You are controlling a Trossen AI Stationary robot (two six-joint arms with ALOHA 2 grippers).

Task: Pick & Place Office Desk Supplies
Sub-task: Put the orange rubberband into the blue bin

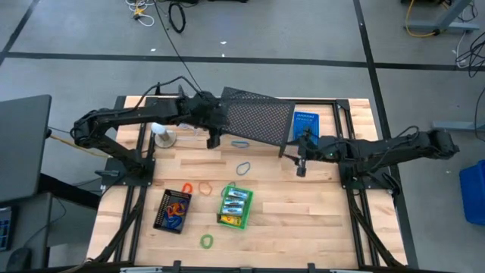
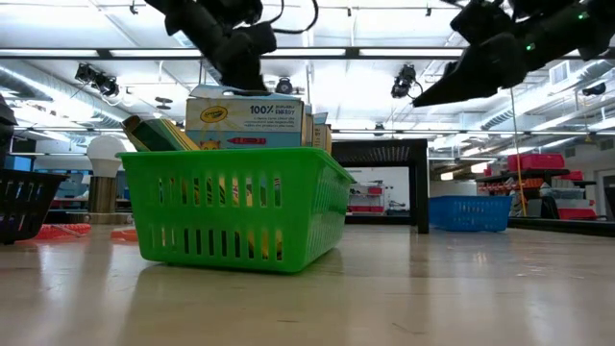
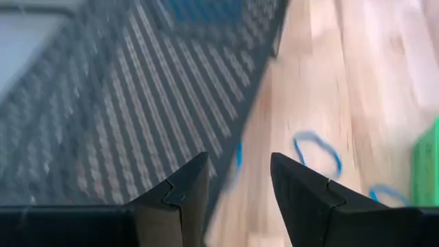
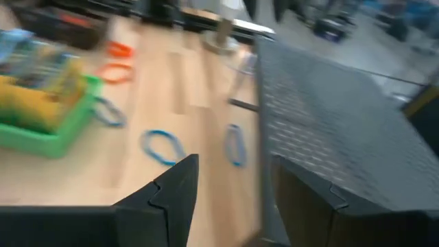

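Hovering over the back of the light wooden desk (image 1: 303, 220), both arms sit by the big black mesh stand set at an angle there. Left gripper (image 1: 213, 140) hangs at the stand's near edge, fingers (image 3: 182, 199) apart w/ nothing between them. Right gripper (image 1: 301, 168) is just off the stand's right end, near the small blue basket (image 1: 305, 123); its fingers (image 4: 171, 195) also stand apart, empty.

Supplies are spread in front: green plastic basket (image 1: 235, 206) w/ yellow crayon boxes (image 2: 245, 123) standing in it, mid-desk; a black tray of mixed loops (image 1: 173, 210) to its left; loose thin loops on the wood — a blue loop (image 1: 240, 143) right by the mesh stand edge, a grey-blue loop (image 1: 243, 168) a bit nearer, an orange loop (image 1: 205, 187), a green loop (image 1: 207, 241) at the front. White bulb-shaped thing (image 1: 161, 133) stands near the left arm; not part of the job.

Step in hand looks like picking a loop, prob. the blue one closest to the left gripper. To do it well: come straight down, one finger inside the loop & one outside, press lightly to the wood, close slow. Loops are thin & flat, so a shallow or off-centre pinch likely slips. Keep clear of the mesh stand edge, v. close by.
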